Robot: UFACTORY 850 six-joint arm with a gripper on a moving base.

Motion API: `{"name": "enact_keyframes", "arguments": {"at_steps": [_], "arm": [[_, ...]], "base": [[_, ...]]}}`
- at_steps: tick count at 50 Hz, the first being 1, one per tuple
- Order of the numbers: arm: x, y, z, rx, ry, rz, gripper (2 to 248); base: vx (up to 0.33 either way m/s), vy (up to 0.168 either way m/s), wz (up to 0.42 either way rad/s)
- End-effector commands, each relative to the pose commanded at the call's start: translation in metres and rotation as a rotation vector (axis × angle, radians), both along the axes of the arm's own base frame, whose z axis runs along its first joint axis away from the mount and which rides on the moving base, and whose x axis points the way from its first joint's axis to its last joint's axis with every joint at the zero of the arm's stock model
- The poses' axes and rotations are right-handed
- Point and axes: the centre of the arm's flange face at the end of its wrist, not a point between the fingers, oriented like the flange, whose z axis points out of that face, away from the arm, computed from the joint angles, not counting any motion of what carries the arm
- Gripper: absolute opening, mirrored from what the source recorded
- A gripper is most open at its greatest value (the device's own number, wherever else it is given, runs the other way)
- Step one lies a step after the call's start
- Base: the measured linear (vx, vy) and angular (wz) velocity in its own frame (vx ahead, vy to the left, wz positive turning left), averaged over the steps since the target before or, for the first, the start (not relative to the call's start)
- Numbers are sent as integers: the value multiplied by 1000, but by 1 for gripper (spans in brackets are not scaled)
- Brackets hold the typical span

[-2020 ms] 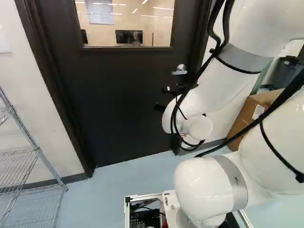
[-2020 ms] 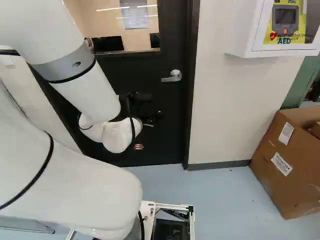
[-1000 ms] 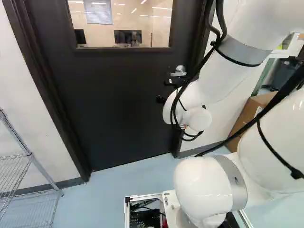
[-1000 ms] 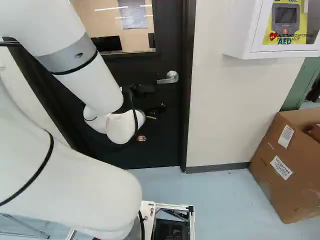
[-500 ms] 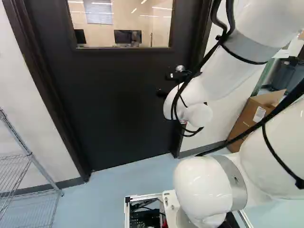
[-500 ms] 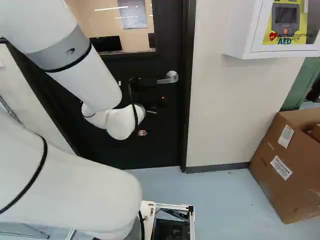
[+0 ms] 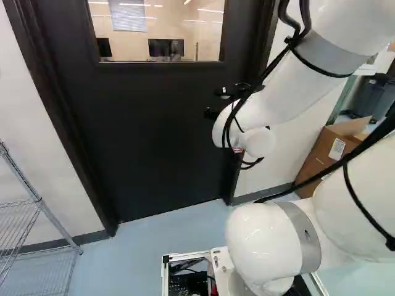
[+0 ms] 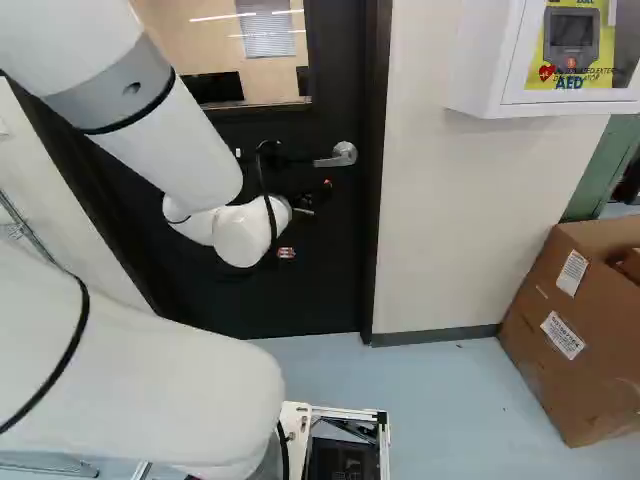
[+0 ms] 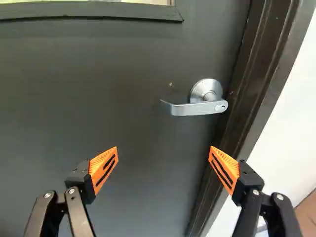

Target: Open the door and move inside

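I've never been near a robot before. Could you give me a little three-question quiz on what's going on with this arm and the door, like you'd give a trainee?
1. Pick one. In the wrist view, the claw is:
a) closed tight
b) spread open
c) hidden from sight

2. True or false: the metal handle is ahead of the claw, without being gripped by it.

3. Fill in the missing word: in the left base view, the upper part of the dark door has a ____ through which a room shows.

Key: 1. b; 2. true; 3. window
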Motion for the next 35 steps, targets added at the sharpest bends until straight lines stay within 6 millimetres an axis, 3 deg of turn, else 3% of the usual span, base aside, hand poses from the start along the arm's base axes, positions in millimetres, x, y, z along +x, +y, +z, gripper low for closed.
{"name": "enact_keyframes", "arguments": {"at_steps": [20, 35], "arm": [[10, 0, 20, -2, -48, 1, 247], [36, 0, 38, -3, -74, 4, 247]], "base": [[0, 0, 0], [0, 0, 0]]}}
